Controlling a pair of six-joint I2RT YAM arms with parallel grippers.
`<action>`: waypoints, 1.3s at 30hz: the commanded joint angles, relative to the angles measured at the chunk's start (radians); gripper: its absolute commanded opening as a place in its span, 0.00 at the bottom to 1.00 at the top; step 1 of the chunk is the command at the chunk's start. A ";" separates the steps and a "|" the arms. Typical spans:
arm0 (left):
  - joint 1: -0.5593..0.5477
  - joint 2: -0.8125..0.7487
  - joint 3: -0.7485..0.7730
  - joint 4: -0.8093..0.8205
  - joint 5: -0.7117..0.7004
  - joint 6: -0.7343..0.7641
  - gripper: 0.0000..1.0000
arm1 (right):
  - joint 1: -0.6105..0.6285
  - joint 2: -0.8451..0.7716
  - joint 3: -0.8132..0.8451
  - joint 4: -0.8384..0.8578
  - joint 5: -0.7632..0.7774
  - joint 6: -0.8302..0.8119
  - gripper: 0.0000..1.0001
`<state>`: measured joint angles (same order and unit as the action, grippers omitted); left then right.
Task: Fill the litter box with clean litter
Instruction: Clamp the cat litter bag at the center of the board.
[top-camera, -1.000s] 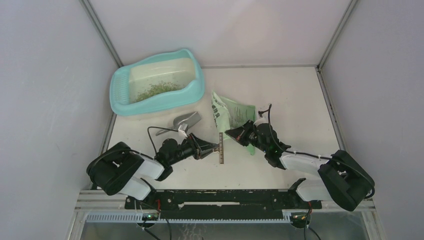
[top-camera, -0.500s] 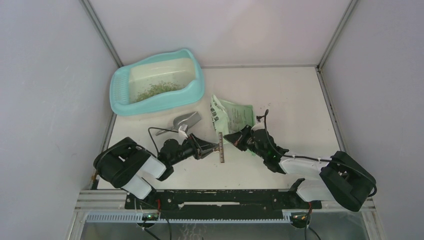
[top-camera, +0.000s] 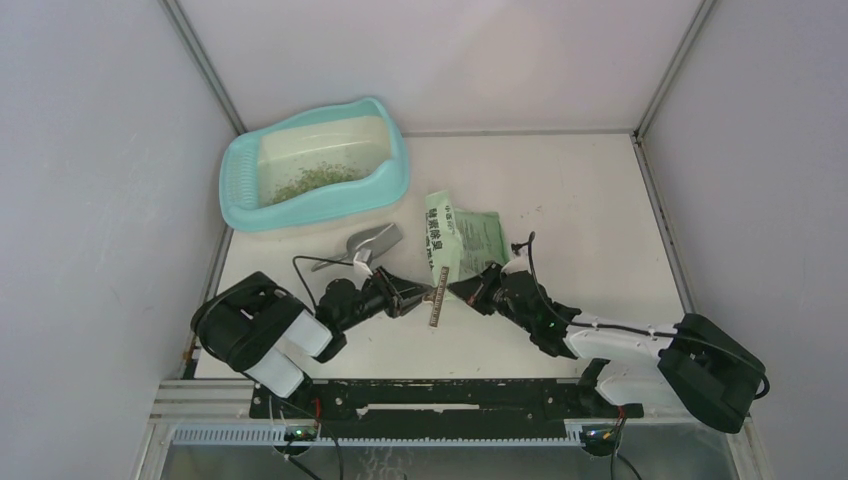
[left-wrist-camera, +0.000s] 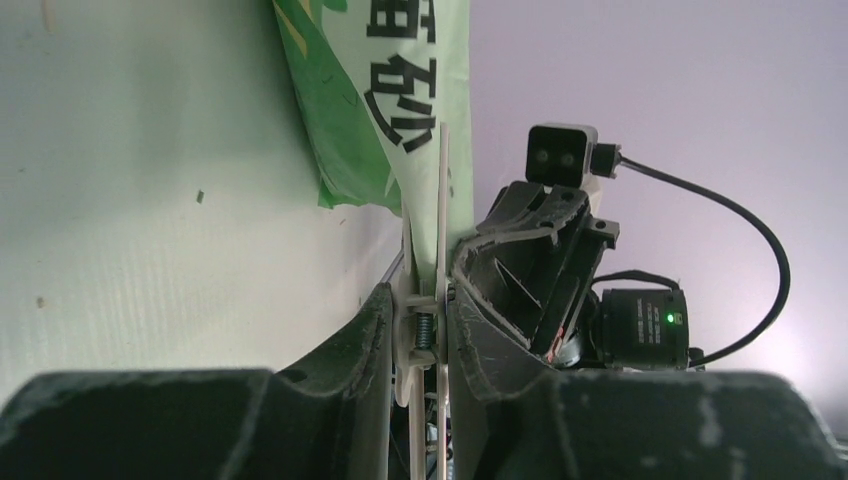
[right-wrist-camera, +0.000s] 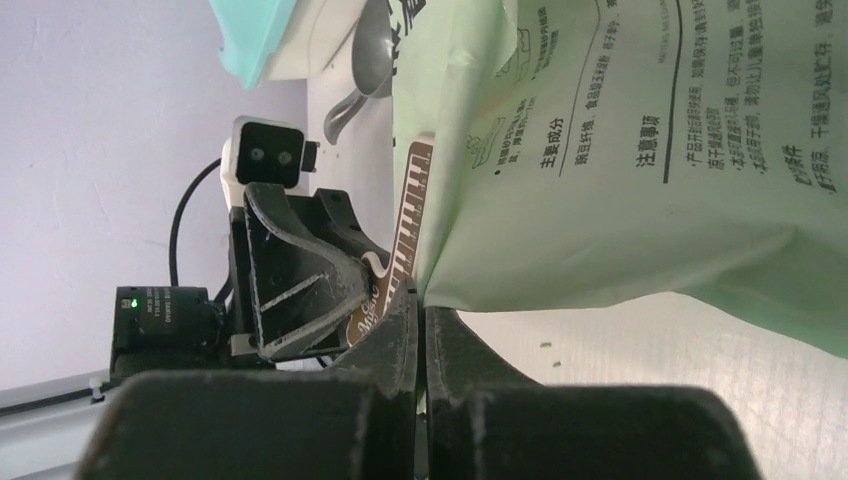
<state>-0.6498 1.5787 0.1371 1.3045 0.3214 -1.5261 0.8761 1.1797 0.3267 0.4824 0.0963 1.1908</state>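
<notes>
Just one litter box (top-camera: 238, 190), bag (top-camera: 466, 234), clip (top-camera: 434, 305).

Robot lab booth, bare white walls (top-camera: 450, 50) (metal-framed)

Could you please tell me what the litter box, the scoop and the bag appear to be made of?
The litter box: moulded plastic, turquoise rim with a soft sheen, pale inside. The scoop: probably metal, grey with bright reflections. The bag: thin printed film, likely plastic, creased and limp.
</notes>
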 joint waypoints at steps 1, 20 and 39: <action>0.015 -0.014 -0.021 0.084 -0.124 0.037 0.00 | 0.076 -0.055 0.013 0.009 -0.046 0.027 0.00; 0.000 -0.204 -0.033 -0.158 -0.179 0.143 0.00 | 0.059 -0.043 0.061 -0.056 -0.114 -0.019 0.00; -0.129 -0.312 -0.019 -0.229 -0.481 0.217 0.00 | 0.117 -0.036 0.119 -0.062 -0.180 -0.044 0.00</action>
<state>-0.7620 1.2701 0.1253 0.9298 -0.0277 -1.3178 0.9356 1.1702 0.3756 0.3214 0.0563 1.1671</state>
